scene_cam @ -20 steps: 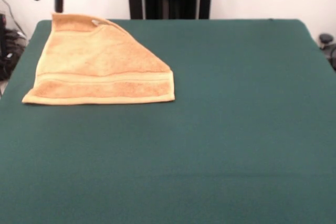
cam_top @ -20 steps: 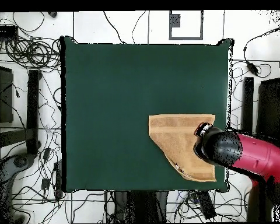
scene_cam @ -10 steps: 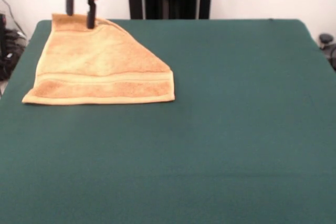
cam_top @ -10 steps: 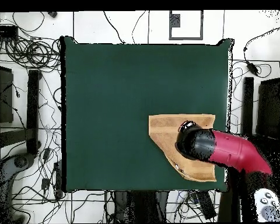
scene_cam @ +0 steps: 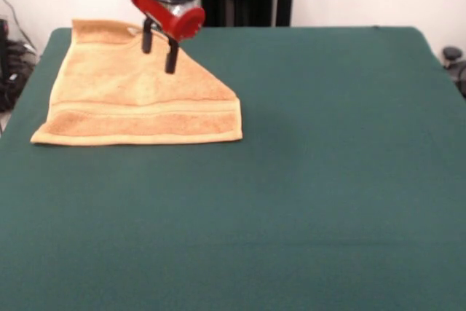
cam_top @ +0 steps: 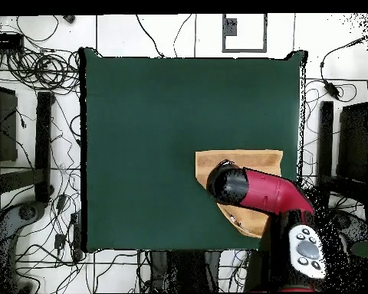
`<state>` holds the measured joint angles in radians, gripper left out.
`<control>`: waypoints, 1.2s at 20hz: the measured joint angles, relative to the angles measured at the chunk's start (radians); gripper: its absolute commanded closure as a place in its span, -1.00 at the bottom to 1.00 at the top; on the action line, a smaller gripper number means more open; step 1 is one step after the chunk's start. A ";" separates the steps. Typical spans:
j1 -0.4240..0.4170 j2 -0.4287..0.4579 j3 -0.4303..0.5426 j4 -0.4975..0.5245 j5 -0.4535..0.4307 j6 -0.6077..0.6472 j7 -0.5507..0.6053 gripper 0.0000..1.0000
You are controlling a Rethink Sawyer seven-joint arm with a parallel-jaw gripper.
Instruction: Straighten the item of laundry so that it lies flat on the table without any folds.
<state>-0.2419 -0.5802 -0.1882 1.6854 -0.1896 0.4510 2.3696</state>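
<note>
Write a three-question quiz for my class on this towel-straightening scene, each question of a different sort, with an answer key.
1. True or false: the towel lies fully flat, showing four square corners.
2. Multiple choice: in the front view, the gripper is (A) over the bare middle of the table, (B) over the towel's slanted folded edge, (C) beyond the table's edge.
3. Fill in: the gripper's two fingers are ____, with nothing between them.

Key:
1. False: one corner is folded, leaving a diagonal edge.
2. B.
3. Open (apart).
</note>
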 measured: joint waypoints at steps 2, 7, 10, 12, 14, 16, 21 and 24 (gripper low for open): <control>0.014 0.018 -0.011 0.000 0.012 -0.009 0.011 -1.00; 0.090 0.100 -0.068 -0.002 0.081 -0.049 0.060 -1.00; 0.135 0.150 -0.094 -0.004 0.129 -0.077 0.088 -1.00; 0.154 0.172 -0.103 -0.005 0.151 -0.090 0.100 -1.00; 0.180 0.205 -0.117 -0.006 0.186 -0.115 0.119 -1.00; 0.204 0.239 -0.129 -0.008 0.226 -0.142 0.134 -1.00; 0.224 0.258 -0.156 -0.011 0.283 -0.164 0.141 -1.00; 0.231 0.267 -0.166 -0.013 0.310 -0.163 0.141 -1.00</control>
<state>-0.0109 -0.3133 -0.3544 1.6722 0.1208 0.2876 2.5101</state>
